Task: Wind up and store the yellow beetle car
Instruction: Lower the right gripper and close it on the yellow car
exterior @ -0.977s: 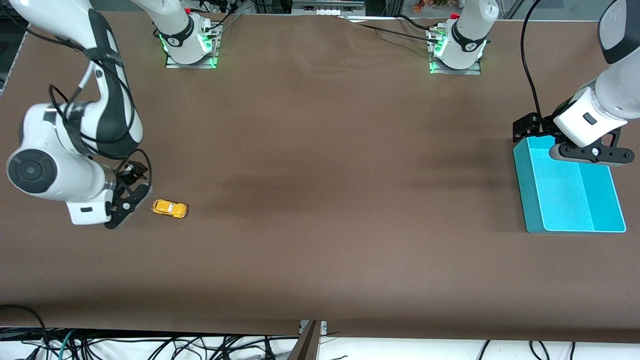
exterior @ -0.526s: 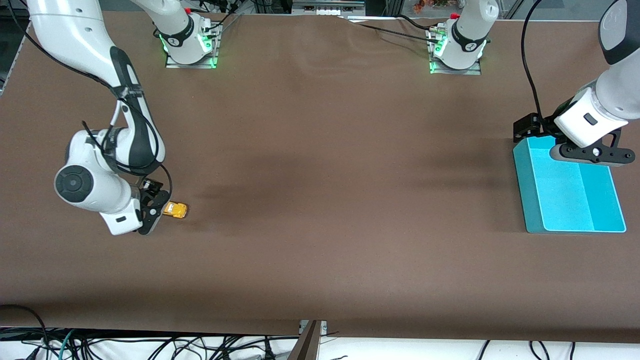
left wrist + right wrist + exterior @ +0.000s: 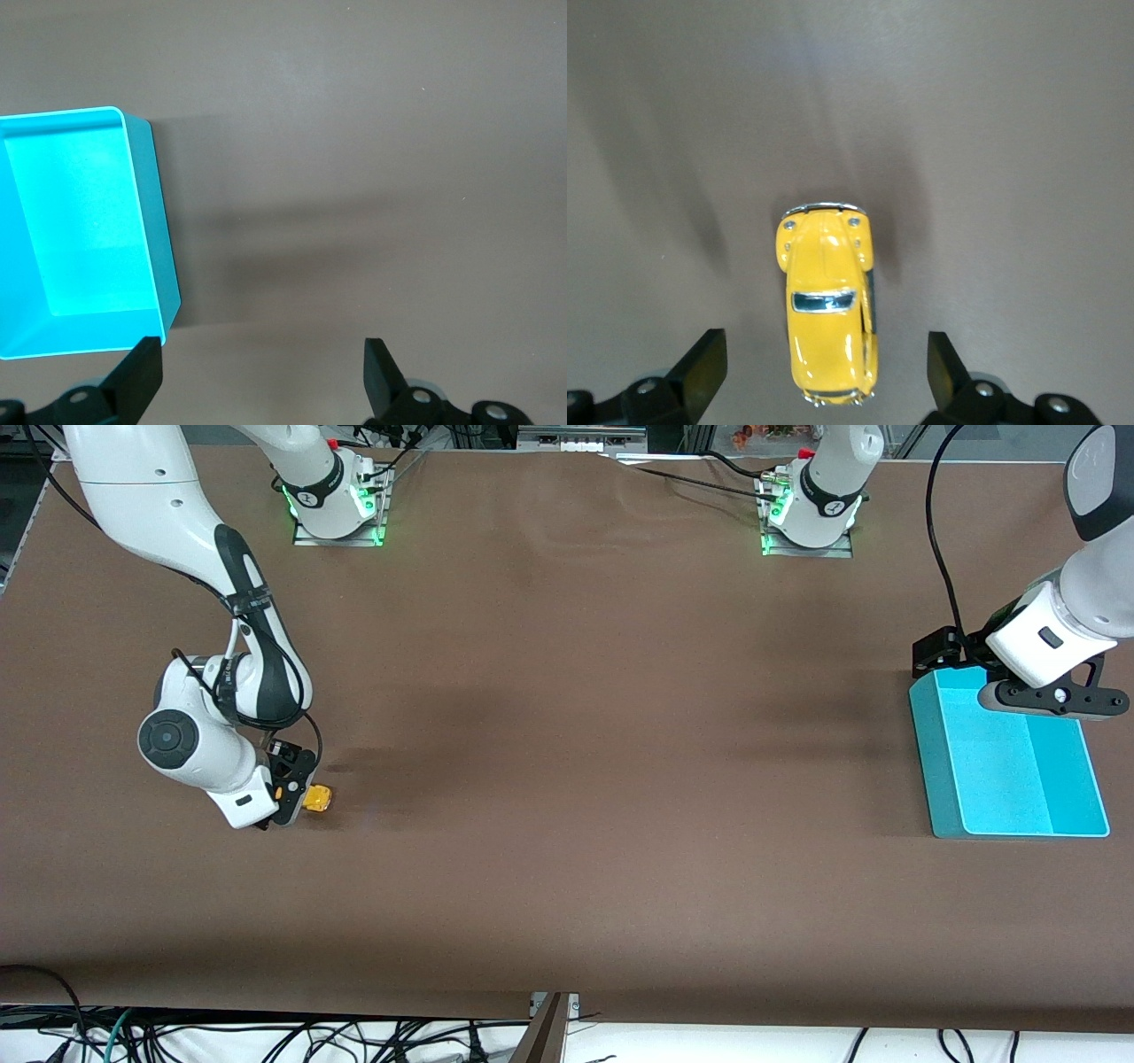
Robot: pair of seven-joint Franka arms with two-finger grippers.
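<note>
Right wrist view, right gripper (image 3: 819, 372) fingers spread over glossy rounded yellow beetle car (image 3: 826, 305), left gripper (image 3: 261, 376) spread.

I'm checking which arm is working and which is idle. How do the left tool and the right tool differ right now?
The right tool is over the yellow beetle car, which lies between its open fingers on the table; the left tool is over the rim of the turquoise bin, with nothing between its fingers. The right tool is at the right arm's end of the table, the left tool at the left arm's end. Both are open.
</note>
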